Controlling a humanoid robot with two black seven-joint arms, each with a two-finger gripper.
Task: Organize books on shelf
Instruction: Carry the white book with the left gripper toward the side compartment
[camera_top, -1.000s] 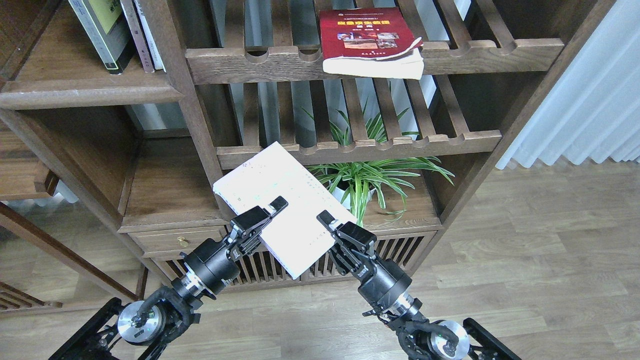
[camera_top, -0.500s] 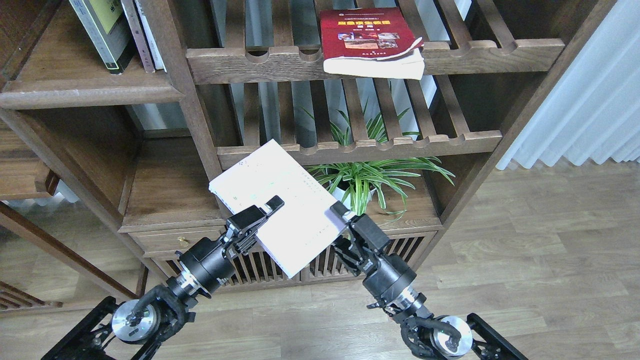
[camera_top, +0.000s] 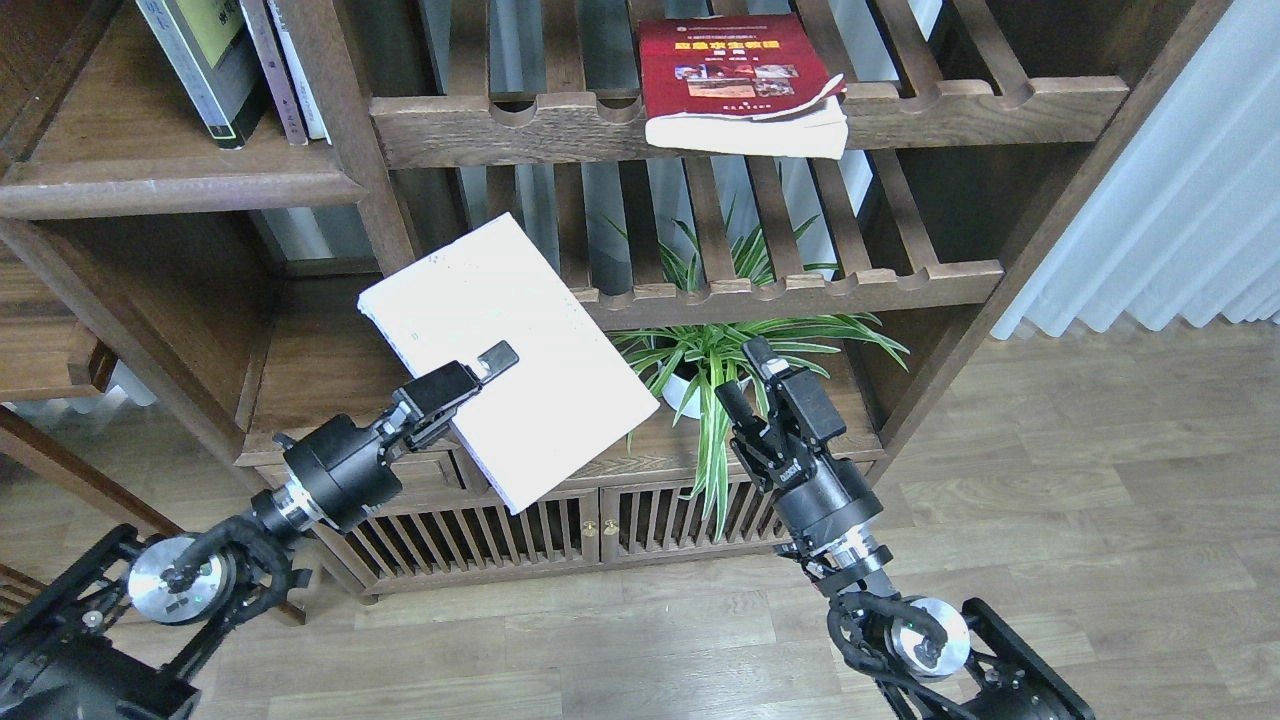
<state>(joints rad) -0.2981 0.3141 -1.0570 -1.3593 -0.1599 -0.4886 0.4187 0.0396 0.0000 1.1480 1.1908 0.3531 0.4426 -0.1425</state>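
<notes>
My left gripper (camera_top: 478, 372) is shut on the pale lavender-white book (camera_top: 505, 345) and holds it flat in the air in front of the bookcase, its far corner near the lower slatted rack. My right gripper (camera_top: 748, 374) is open and empty, apart from the book, in front of the plant. The thick red book with a yellow title (camera_top: 738, 80) lies on the upper slatted rack. The black-edged book with a yellow-green cover (camera_top: 205, 60) stands on the shelf (camera_top: 170, 175), a solid dark brown board at the upper left.
Two thin books (camera_top: 285, 70) stand next to the yellow-green one. A spider plant in a white pot (camera_top: 720, 350) sits under the lower slatted rack (camera_top: 790, 290). A low cabinet with slatted doors (camera_top: 600, 520) is below. White curtains (camera_top: 1170, 180) hang at the right.
My right gripper let go of the white book, opened and drew back to the right. My left gripper carried the book up and to the left.
</notes>
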